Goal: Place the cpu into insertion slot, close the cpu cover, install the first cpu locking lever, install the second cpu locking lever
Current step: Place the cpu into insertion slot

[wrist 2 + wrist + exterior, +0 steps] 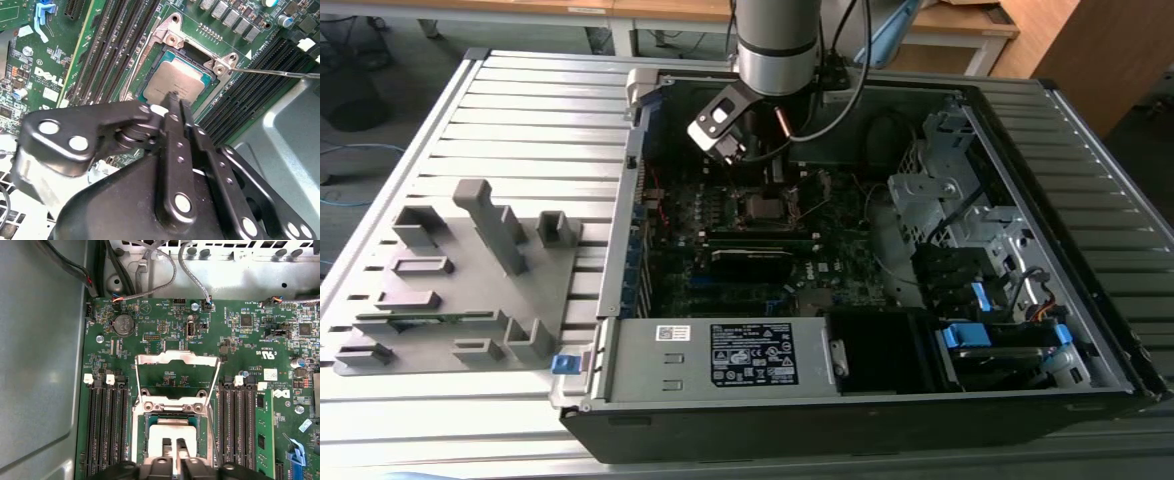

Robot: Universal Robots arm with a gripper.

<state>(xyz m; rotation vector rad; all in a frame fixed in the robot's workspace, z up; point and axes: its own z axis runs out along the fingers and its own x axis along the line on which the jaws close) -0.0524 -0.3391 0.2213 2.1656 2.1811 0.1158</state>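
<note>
The cpu, a flat square chip with a silver-grey top, lies flat in the insertion slot on the green board. In both wrist views my gripper is nearly shut, its two black fingers slightly apart with the tips right over the chip's near edge. The cpu cover, a silver frame with a square window, stands flipped open beyond the socket on its hinge. A thin wire locking lever sticks out beside the socket. In the exterior view the arm reaches down into the open computer case above the socket.
Long black memory slots flank the socket, and a green memory stick sits in one. Cables hang near the case wall. A grey fixture tray lies on the exterior view's left and a power supply sits at the case front.
</note>
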